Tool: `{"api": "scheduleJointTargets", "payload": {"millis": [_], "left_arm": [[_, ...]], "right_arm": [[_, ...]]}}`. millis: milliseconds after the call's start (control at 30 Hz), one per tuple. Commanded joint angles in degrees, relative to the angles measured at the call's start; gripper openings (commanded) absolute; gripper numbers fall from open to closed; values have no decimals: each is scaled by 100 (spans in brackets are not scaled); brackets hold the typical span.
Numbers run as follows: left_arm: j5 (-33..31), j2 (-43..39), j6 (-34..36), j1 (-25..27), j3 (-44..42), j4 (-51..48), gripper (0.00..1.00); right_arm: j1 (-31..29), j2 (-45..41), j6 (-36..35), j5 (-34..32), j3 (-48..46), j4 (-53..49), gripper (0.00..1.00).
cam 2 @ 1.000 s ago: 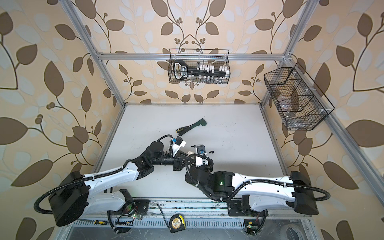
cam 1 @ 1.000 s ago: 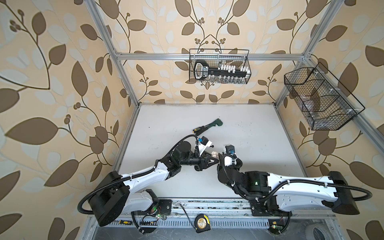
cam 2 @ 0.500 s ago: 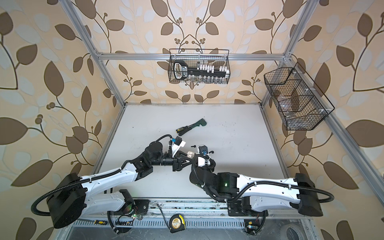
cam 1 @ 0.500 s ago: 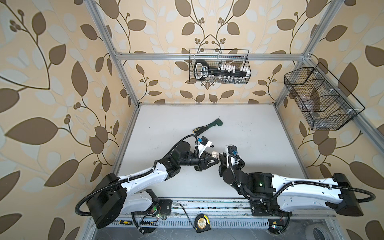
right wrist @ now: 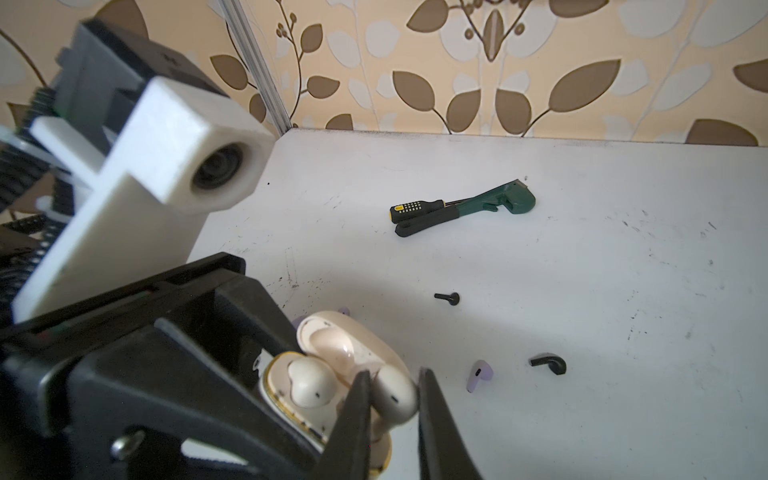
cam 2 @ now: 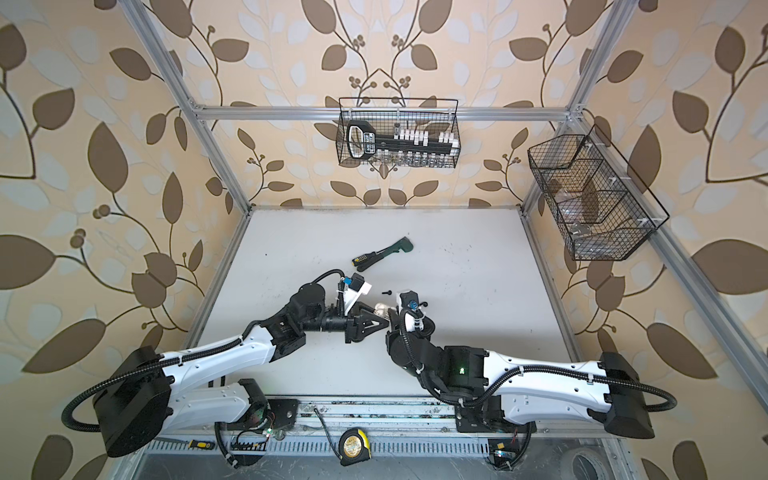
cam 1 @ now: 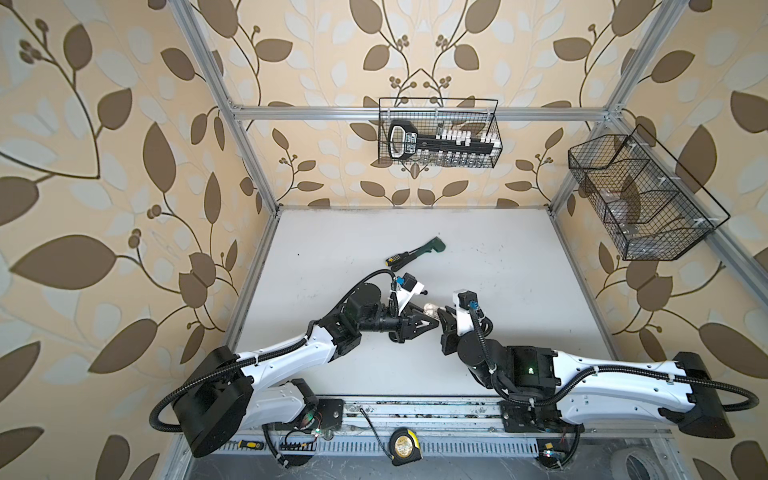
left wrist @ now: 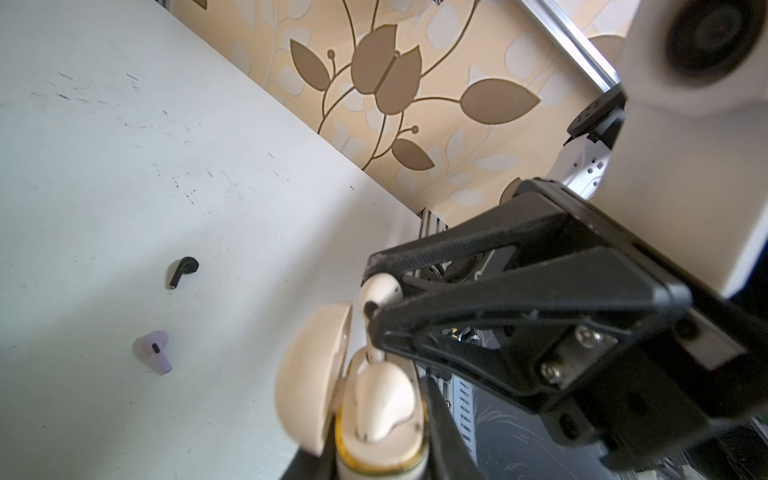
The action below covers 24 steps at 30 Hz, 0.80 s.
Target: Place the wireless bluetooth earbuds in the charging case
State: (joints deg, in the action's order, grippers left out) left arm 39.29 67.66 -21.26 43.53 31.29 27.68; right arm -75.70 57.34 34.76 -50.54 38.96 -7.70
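Near the centre of the desk (cam 1: pixel 498 270), the left gripper (cam 1: pixel 434 324) reaches in from 9 o'clock and is clamped on the open cream charging case (right wrist: pixel 332 343). The right gripper (right wrist: pixel 394 382) pinches a cream earbud (right wrist: pixel 395 397) at the case's mouth, beside a seated cream earbud (right wrist: pixel 311 382). A lilac earbud (right wrist: pixel 478 376) and a black earbud (right wrist: pixel 548 363) lie loose nearby.

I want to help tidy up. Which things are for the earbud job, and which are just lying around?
For the job: open cream case, seated cream earbud, gripped cream earbud.
Lying about: screwdriver, green wrench, tape measure, lilac earbud, black earbud.
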Motion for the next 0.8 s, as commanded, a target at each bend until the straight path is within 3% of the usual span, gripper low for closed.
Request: {"api": "scheduleJointTargets", "payload": {"millis": [0,767], "left_arm": [[115,-209,15,8,24,484,0],[72,-338,-3,7,-44,494,0]], "right_arm": [[-6,-75,-85,203,-135,41,18],[-249,-473,-169,-501,-771,794,13]]}}
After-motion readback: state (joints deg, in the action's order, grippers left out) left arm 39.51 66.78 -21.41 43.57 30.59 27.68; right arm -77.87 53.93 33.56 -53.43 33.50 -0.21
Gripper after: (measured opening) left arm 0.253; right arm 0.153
